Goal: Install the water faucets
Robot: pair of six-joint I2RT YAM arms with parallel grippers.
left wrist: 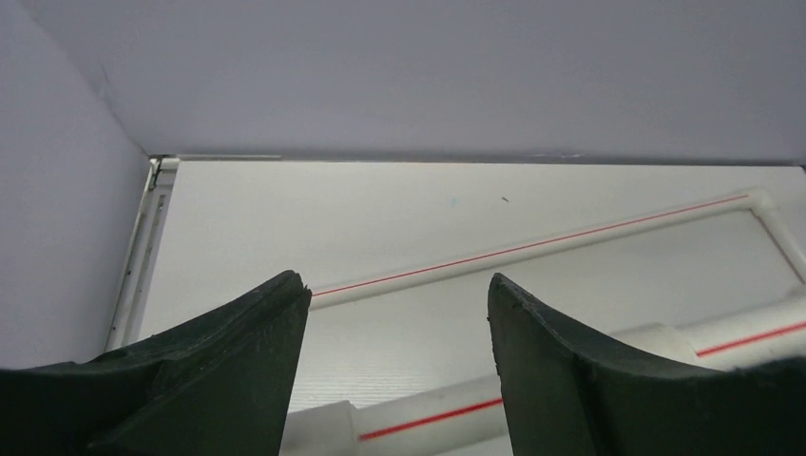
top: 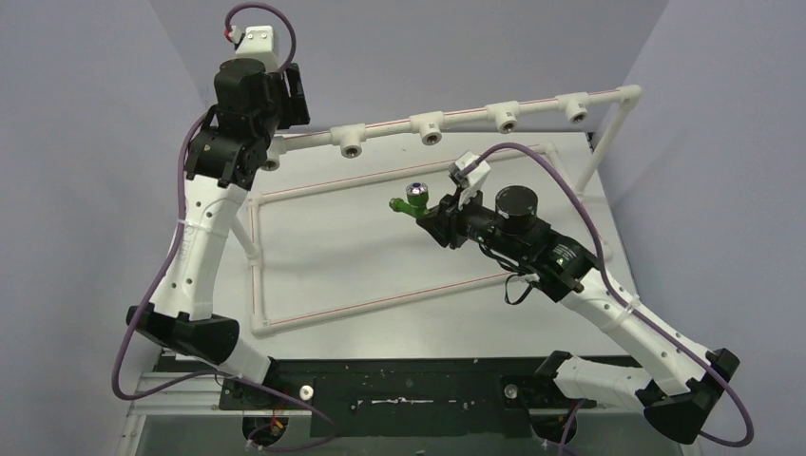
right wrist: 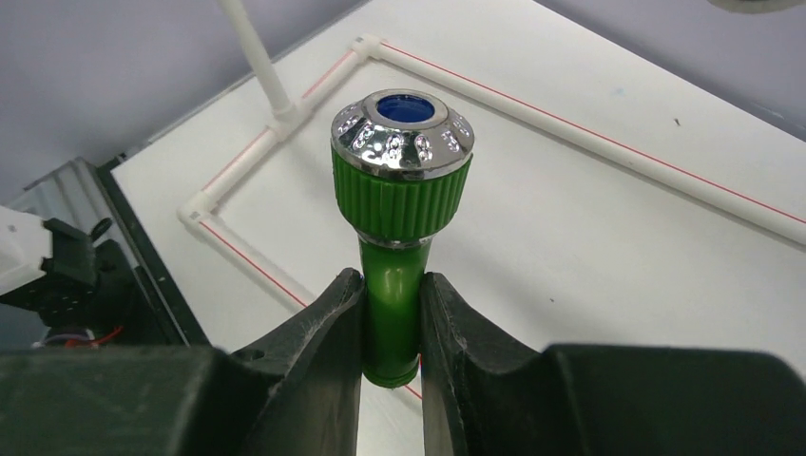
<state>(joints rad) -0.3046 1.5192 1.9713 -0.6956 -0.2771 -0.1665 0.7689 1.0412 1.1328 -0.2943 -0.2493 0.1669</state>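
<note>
While the right end effector [right wrist: 392, 283] clamps the bright-green faucet [right wrist: 391, 255] by its smooth stem, the ribbed green collar [right wrist: 401, 198] and chrome cap [right wrist: 403, 142] with a blue centre stand just past its fingertips, above the white tabletop [right wrist: 589, 247]. Farther beyond runs the raised white pipe rail [top: 466, 115] with its tee fittings [top: 430, 127]. The left end effector [left wrist: 394, 285] gapes, nothing between its fingers, with a red-striped white pipe [left wrist: 532, 249] lying on the tabletop ahead of them.

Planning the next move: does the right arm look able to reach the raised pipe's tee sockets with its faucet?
Probably yes: the right gripper holds the green faucet near the tee sockets, with nothing visible between them.
</note>
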